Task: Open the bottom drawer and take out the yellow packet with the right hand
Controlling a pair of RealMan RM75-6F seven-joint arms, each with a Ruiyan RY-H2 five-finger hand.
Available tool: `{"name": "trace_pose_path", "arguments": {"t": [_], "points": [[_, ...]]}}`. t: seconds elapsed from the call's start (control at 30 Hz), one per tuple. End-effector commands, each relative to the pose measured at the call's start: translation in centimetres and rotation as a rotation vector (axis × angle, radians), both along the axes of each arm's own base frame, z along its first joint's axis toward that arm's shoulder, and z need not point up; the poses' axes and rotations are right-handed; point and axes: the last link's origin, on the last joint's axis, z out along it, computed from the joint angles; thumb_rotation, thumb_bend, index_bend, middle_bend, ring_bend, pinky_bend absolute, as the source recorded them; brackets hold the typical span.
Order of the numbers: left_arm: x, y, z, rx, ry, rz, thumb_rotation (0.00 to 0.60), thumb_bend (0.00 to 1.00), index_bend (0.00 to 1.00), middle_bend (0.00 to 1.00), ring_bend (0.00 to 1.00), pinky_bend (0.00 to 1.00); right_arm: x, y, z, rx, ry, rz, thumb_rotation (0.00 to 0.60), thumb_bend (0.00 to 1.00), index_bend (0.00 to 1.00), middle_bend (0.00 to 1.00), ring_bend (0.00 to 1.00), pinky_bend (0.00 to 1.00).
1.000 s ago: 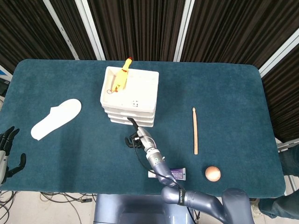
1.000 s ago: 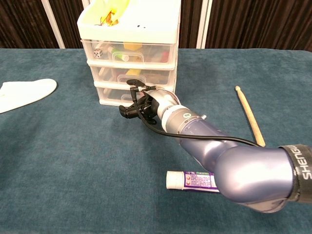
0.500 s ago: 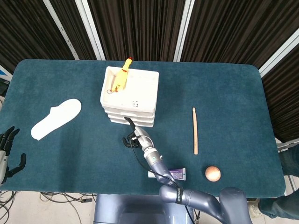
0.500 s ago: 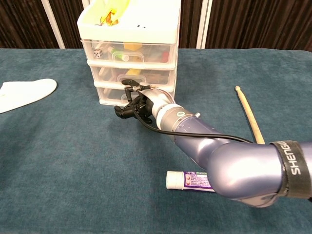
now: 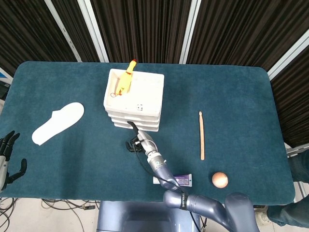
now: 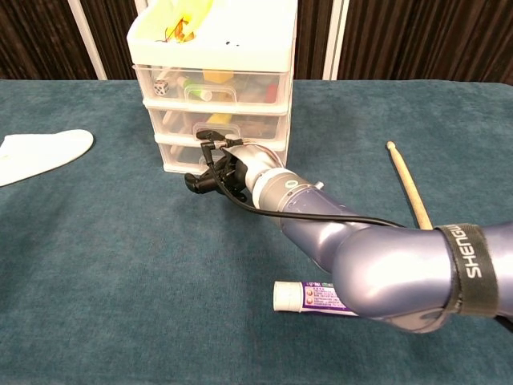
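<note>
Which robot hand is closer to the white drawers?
The right hand. It is right in front of the white drawers, down by the bottom drawer. The left hand is far away, over the table's left end, beyond the white insole.

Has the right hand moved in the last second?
Yes. The right hand has shifted leftward along the front of the drawer unit and closer to it.
</note>
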Motion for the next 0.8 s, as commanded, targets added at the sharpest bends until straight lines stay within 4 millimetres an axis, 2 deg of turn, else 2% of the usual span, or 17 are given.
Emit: {"name": "trace_pose_path", "arguments": {"t": [0.03, 0.8], "points": [[-0.01, 0.00, 0.00, 0.000, 0.000, 0.001, 0.600, 0.51, 0.03, 0.00, 0.00, 0.00, 0.14, -0.01, 0.01, 0.000, 0.001, 0.006, 0.600, 0.54, 0.00, 0.94, 0.93, 0.97], [-0.06, 0.09, 0.13, 0.007, -0.004, 0.006, 0.600, 0.51, 0.03, 0.00, 0.00, 0.00, 0.29, 0.18, 0.22, 0.015, 0.002, 0.029, 0.600, 0.54, 0.08, 0.94, 0.93, 0.97]]}}
